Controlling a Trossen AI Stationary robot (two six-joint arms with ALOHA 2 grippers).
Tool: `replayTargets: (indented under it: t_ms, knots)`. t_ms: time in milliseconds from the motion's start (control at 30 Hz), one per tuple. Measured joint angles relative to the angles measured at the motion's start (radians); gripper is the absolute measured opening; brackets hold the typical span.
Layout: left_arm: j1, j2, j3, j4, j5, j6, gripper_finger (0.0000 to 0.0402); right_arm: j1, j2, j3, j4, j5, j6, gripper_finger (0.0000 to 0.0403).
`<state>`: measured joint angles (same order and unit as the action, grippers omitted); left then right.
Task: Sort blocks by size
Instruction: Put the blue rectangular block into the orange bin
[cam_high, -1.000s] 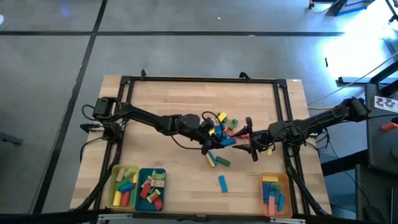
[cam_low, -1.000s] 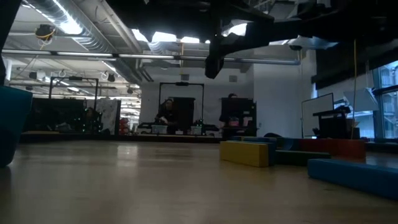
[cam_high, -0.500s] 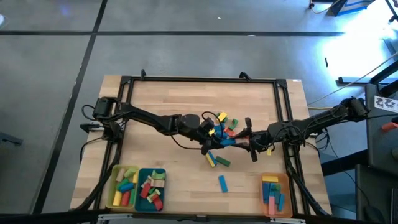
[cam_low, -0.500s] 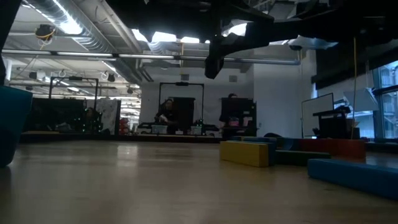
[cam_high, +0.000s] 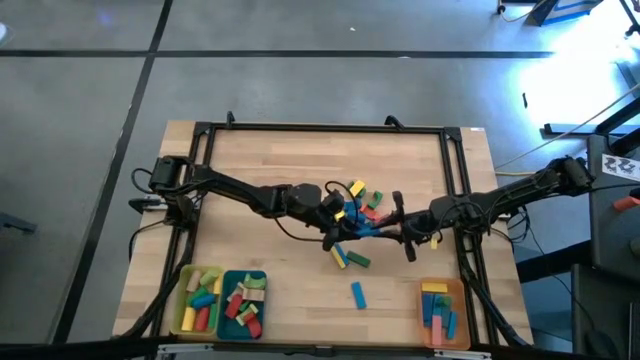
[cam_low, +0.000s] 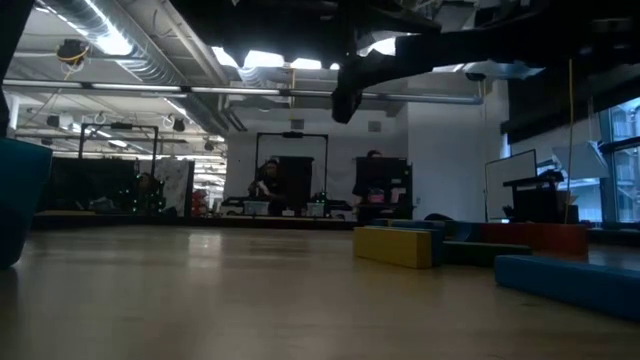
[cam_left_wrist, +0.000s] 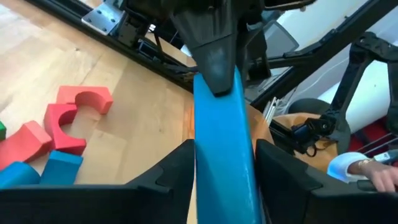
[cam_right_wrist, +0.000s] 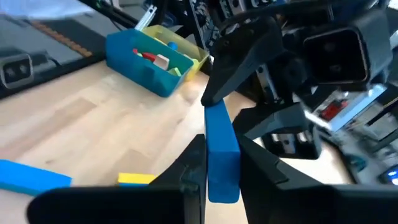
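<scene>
A long blue block hangs above the table's middle, between my two grippers. My left gripper comes from the table's left and is shut on one end. My right gripper comes from the right and is shut on the other end. Under and beside them lies a loose pile of red, blue, green and yellow blocks. Red arches from the pile rest flat on the wood. A yellow and a green block lie nearer the front, and a lone blue block nearer still. My left gripper pinches the blue block's near end between its two fingers, one on each long side. The fingers reach in about level from the table's left and lie along the block. The block is clear of the table. My right gripper pinches the block's opposite end between its two fingers, coming about level from the table's right and lying along the block. The block bridges the two grippers, held clear above the wood.
A yellow tray and a teal tray with blocks stand at the front left. An orange tray with blocks stands at the front right. A black frame runs around the table. People sit in the room beyond.
My right gripper's fingers, apart a second ago, have shut on the blue block's free end. Both arms have stayed where they were, and the block has kept its place between them.
</scene>
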<state>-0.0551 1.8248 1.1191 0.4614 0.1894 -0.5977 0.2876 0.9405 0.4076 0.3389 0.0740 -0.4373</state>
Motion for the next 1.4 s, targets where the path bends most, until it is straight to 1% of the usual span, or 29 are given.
replayTargets:
  t_ms: [100,200,267,367,467,600,667,767,867,967,1067,1200,1300,1400]
  knots:
    - [0.000,-0.001,0.000,0.001,-0.004,0.022,0.0168,0.000,0.000,0.000,-0.015,-0.030,0.075,0.0064]
    - [0.001,-0.001,0.000,-0.004,-0.005,0.052,0.0187,0.000,-0.013,0.002,-0.088,-0.070,0.135,0.0067]
    - [0.001,-0.001,0.000,-0.007,-0.005,0.061,0.0197,0.000,-0.028,0.032,-0.212,-0.086,0.178,0.0066]
    - [0.003,-0.001,0.000,-0.011,-0.005,0.095,0.0206,0.001,-0.053,0.111,-0.446,-0.102,0.268,0.0065]
    - [0.003,-0.001,0.000,-0.011,-0.005,0.143,0.0209,0.001,-0.061,0.203,-0.654,-0.190,0.389,0.0067]
    - [0.004,-0.001,0.000,-0.012,-0.005,0.211,0.0210,0.001,-0.063,0.315,-0.864,-0.361,0.583,0.0067]
    - [0.004,-0.001,0.000,-0.013,-0.005,0.222,0.0210,0.012,-0.063,0.342,-0.941,-0.436,0.691,0.0066]
    - [0.003,-0.001,0.000,-0.013,-0.005,0.234,0.0210,0.071,-0.063,0.350,-1.012,-0.480,0.854,0.0067]
    - [0.003,-0.001,0.000,-0.013,-0.005,0.238,0.0210,0.174,-0.062,0.350,-1.077,-0.471,0.989,0.0069]
    - [0.003,-0.001,0.000,-0.013,-0.004,0.259,0.0210,0.285,-0.061,0.350,-1.106,-0.390,1.093,0.0068]
    - [0.003,-0.001,0.000,-0.014,-0.004,0.273,0.0210,0.383,-0.059,0.349,-1.106,-0.303,1.156,0.0069]
    - [0.003,-0.001,0.000,-0.014,-0.004,0.274,0.0210,0.488,-0.060,0.349,-1.149,-0.226,1.200,0.0072]
    - [0.003,-0.001,0.000,-0.014,-0.004,0.276,0.0210,0.550,-0.059,0.349,-1.219,-0.215,1.249,0.0073]
    - [0.003,-0.001,0.000,-0.014,-0.004,0.277,0.0210,0.587,-0.059,0.349,-1.261,-0.214,1.312,0.0073]
